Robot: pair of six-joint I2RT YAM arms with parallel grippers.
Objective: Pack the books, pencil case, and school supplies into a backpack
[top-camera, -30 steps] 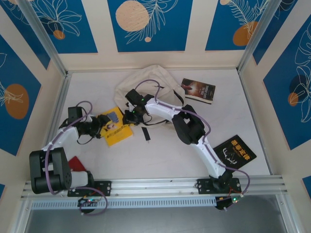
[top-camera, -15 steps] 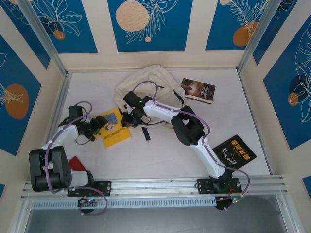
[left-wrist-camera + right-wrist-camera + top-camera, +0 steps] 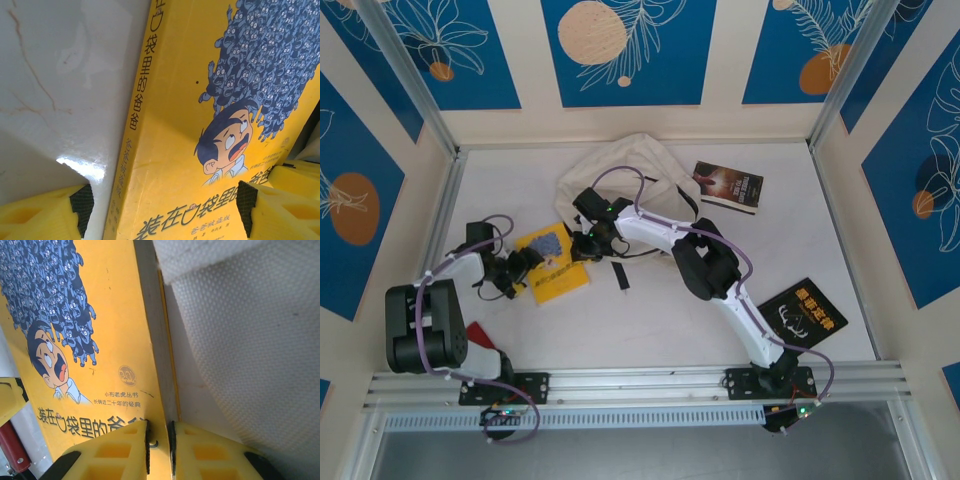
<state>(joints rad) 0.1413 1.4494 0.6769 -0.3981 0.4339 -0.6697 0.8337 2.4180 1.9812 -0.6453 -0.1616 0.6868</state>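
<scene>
A yellow book with a cartoon cover lies on the table left of centre. My right gripper is shut on its right edge; in the right wrist view the gripper has its pads pinching the book at the page edge. My left gripper stands open at the book's left side. In its wrist view the left gripper has its jaws wide apart over the book's spine and cover. The cream-white backpack lies behind the right gripper, its fabric beside the book.
A dark brown book lies at the back right. A black book lies by the right arm's base. A small black object rests right of the yellow book. A red item sits near the left arm's base.
My left gripper has drawn back to the left and nearer, off the yellow book's corner. The right gripper keeps its hold and has barely shifted.
</scene>
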